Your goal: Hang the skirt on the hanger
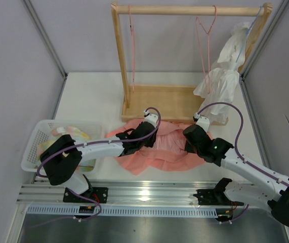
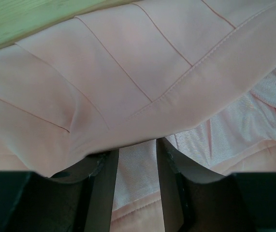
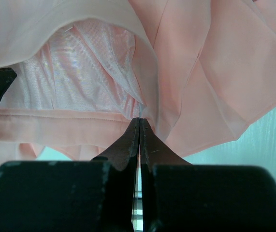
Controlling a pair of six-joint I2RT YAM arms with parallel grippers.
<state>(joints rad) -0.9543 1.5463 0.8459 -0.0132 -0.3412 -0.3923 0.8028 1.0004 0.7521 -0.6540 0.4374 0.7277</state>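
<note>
Skirt [image 1: 167,149] lies crumpled at the centre of the tabletop [image 1: 88,101], towards the front edge, with its far hem against the base of the wooden rack [image 1: 159,98].

Left gripper [image 2: 137,150] sits under a pleated fold, fingers parted, with shiny lining visible in the gap.

Right gripper [image 3: 140,121] has its fingers pressed together. The cloth gathers at the tips, so it appears to pinch the skirt, though the contact point is partly hidden.

Pink hanger [image 1: 132,45] and second pink hanger [image 1: 206,38] hang from the rack rail, well apart. A white garment [image 1: 222,71] hangs at the rail's right end.

At the front-left corner, a white basket [image 1: 33,139] holds patterned cloth [image 1: 73,134].
</note>
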